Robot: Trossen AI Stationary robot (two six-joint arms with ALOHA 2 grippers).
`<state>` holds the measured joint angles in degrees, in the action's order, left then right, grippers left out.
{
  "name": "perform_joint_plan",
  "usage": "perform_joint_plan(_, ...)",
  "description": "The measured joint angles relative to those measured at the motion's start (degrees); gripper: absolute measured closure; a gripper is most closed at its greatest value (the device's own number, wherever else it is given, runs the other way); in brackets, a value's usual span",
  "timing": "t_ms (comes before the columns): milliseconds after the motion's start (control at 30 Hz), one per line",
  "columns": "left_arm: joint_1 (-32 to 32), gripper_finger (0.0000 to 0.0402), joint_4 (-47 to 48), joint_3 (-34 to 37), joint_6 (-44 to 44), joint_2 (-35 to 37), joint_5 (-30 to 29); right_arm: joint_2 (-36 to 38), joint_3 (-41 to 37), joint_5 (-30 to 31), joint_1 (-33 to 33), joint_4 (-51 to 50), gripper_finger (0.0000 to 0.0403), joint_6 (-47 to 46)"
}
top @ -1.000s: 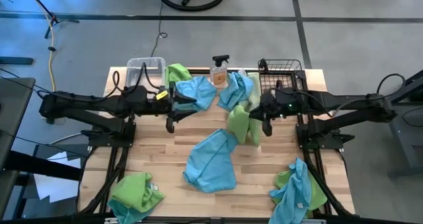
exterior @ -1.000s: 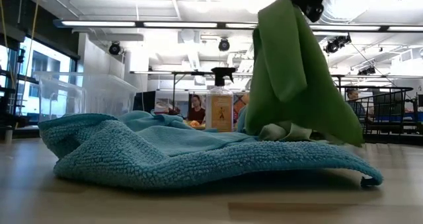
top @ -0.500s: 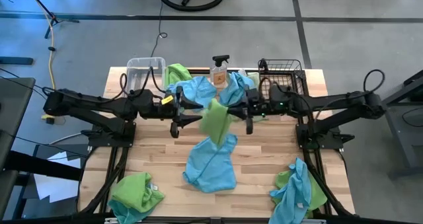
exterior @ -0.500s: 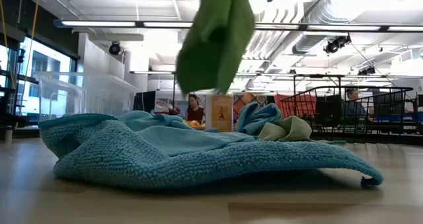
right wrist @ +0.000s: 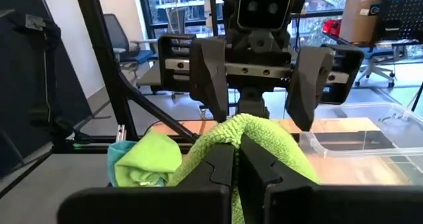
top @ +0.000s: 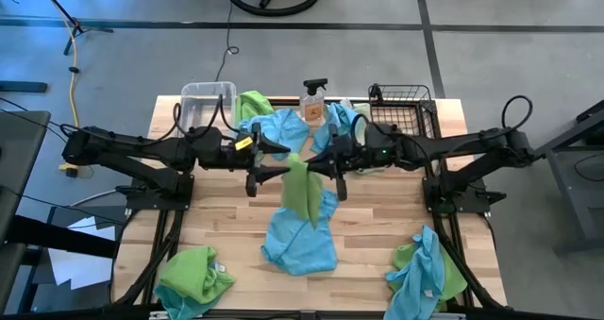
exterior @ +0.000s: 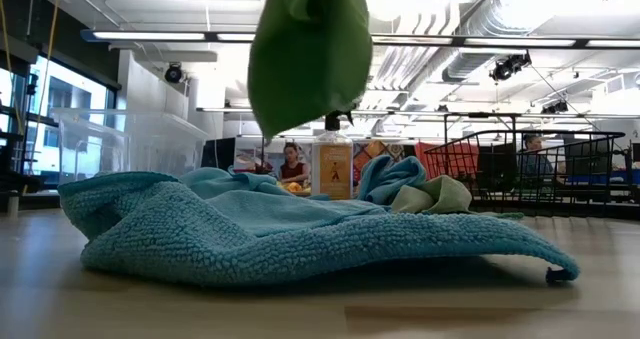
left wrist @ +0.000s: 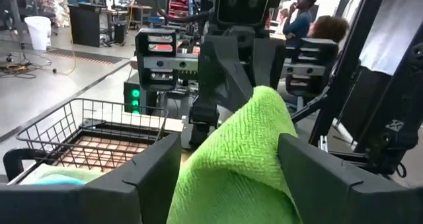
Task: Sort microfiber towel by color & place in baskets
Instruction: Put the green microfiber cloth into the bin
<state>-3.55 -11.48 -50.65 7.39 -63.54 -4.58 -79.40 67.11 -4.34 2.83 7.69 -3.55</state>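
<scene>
Currently on the table: two baskets at the far edge, one clear plastic tub [top: 208,101] and one black wire basket [top: 404,105], with one spray bottle [top: 313,101] between them. Towels lie in a blue-and-green heap [top: 283,126] between the baskets, one large blue towel [top: 302,230] at centre, one green bundle [top: 193,275] at the near left corner, and one blue-and-green bundle [top: 423,271] at the near right. One green towel [top: 302,186] hangs above the centre, pinched in the closed right gripper [top: 319,160]. The left gripper [top: 274,160], fingers [left wrist: 152,171] spread wide, faces it with the cloth between them.
</scene>
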Motion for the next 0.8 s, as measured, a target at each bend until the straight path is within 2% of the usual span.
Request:
perform_joint_plan(100, 0.0, 0.015, -0.32, 0.0, 1.3, -0.01, 0.3, -0.57, 0.76, 0.0, -0.02, 0.35, 0.0403, 1.08)
perform_joint_plan(267, 0.15, 0.0144, -0.12, 0.0, 4.97, 0.0, 5.29, -1.39, 0.81, 0.02, -0.04, 1.7, 0.0403, 2.12)
perform_joint_plan(467, 0.2, 0.0144, -0.54, 0.0, 6.02, -0.77, 5.54, -1.28, 0.81, 0.02, -0.04, 3.49, 0.0403, 4.01)
perform_joint_plan(800, 0.2, 0.015, -5.47, 0.0, 1.52, -5.1, 8.52, -1.28, 0.81, 0.02, -0.16, 4.22, 0.0403, 5.09)
